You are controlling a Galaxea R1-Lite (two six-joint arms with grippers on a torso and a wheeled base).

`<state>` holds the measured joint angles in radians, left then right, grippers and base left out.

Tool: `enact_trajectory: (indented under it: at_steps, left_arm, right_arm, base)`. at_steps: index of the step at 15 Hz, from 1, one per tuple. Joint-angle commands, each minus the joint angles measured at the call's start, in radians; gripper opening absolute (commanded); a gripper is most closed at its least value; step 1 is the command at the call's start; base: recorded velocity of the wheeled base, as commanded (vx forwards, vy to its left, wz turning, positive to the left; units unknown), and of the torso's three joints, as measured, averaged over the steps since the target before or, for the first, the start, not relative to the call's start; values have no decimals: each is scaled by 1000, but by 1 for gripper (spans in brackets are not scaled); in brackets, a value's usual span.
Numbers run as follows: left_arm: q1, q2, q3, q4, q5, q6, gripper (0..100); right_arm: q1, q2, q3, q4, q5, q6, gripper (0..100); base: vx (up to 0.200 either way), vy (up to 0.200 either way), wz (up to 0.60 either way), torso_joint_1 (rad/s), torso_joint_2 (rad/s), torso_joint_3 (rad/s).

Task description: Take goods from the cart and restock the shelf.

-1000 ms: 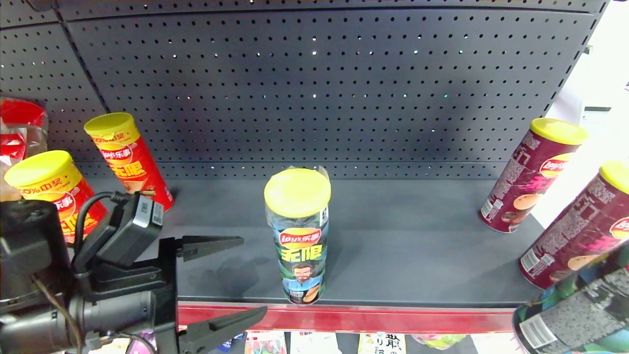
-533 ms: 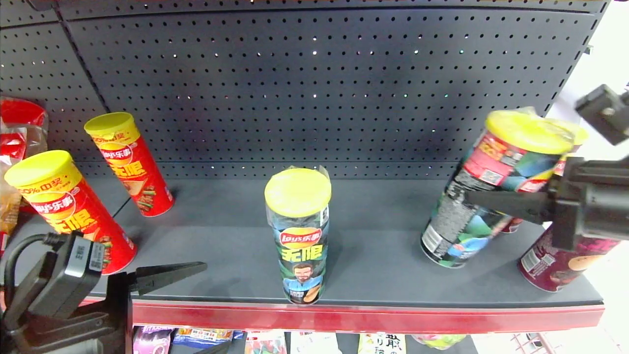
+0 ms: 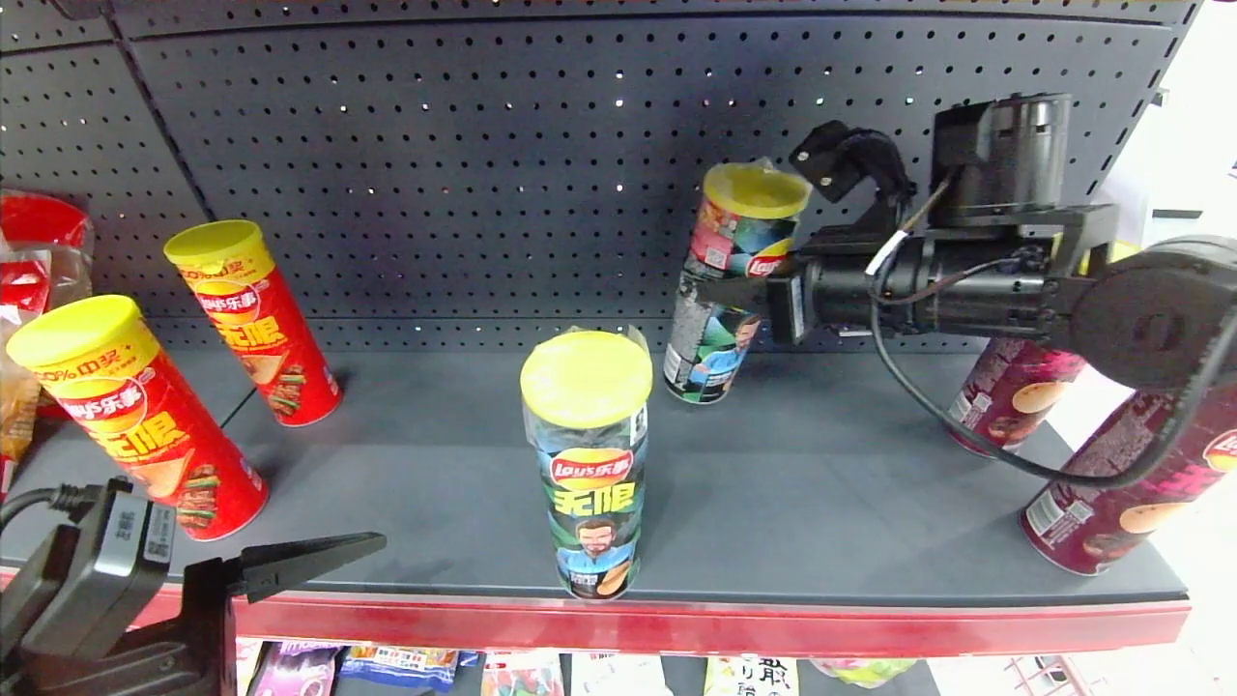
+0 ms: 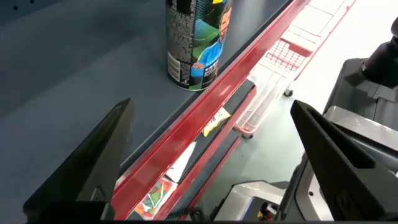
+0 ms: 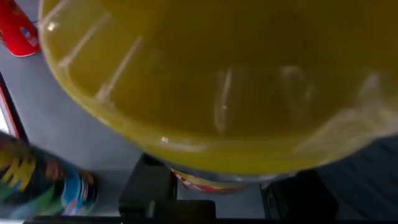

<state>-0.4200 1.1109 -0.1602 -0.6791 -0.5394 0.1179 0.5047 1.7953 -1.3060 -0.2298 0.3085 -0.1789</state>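
Set the held can (image 3: 715,353), gripped by the right pincer (image 3: 749,290) behind-right of the front can (image 3: 589,483), upright on the shelf (image 3: 821,483), maybe touching it now; release slowly. Leave the left pincer (image 4: 217,168), gaping and empty, front-left of that can.

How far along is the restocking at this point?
Done: one green can stands upright at the shelf front. In hand: the right gripper is shut on a second green can, tilted, near the back; I cannot tell whether its base touches down. Left: set it upright and release. The left gripper is open and empty.
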Motion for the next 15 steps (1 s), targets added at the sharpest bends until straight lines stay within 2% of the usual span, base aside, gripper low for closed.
enact_trajectory:
  at_steps: [1, 7, 15]
  left_arm:
    - [1, 0, 1, 1, -1, 0, 100]
    - [29, 0, 8, 3, -1, -10, 100]
    - [30, -19, 21, 3, -1, -15, 100]
  right_arm:
    - [29, 88, -41, 0, 0, -1, 0]
    - [97, 107, -30, 3, -2, 13, 0]
    - [121, 121, -13, 0, -29, 15, 0]
  base:
    - [0, 0, 0, 0, 0, 0]
    - [0, 0, 0, 0, 0, 0]
    - [0, 0, 0, 0, 0, 0]
